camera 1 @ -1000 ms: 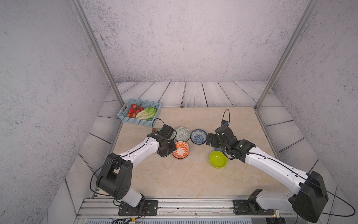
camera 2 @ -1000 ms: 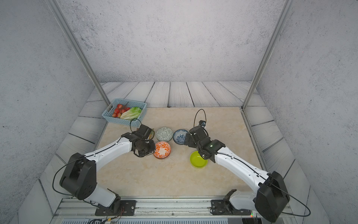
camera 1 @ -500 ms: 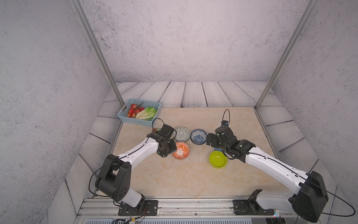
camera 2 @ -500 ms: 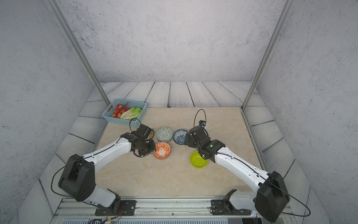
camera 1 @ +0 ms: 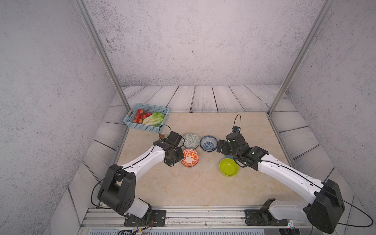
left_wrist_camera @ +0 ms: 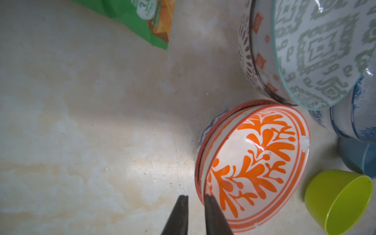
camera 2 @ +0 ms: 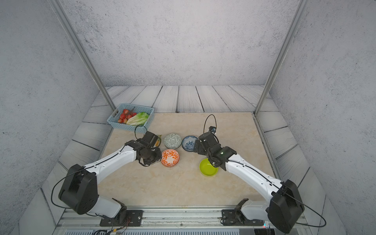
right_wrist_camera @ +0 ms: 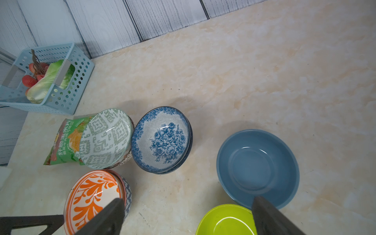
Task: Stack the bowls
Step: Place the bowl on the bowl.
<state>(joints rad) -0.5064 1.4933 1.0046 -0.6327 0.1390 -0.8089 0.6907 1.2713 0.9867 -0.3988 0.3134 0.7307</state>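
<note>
White arms point(camera 1: 146, 160), black joints point(camera 1: 119, 190)

The left arm point(camera 1: 142, 160) and the right arm point(camera 1: 284, 175) stretched forward and inward. The left claw point(left_wrist_camera: 195, 198) showed only a narrow gap between its jaws, holding nothing; the right claw point(right_wrist_camera: 187, 213) stood wide open.

This was a robot test cell dressed up as a kitchen. The left arm point(camera 1: 142, 162) and right arm point(camera 1: 284, 175) were bolted to a metal rail point(camera 1: 203, 215) along a marble-look counter point(camera 1: 193, 189). An aluminium post point(camera 1: 103, 55), grey backdrop panels point(camera 1: 193, 40) and plank-printed boards point(camera 1: 203, 97) boxed it in. Beyond the left tool point(left_wrist_camera: 195, 197), a plastic basket point(camera 1: 142, 126) held lettuce point(camera 1: 153, 119).
</note>
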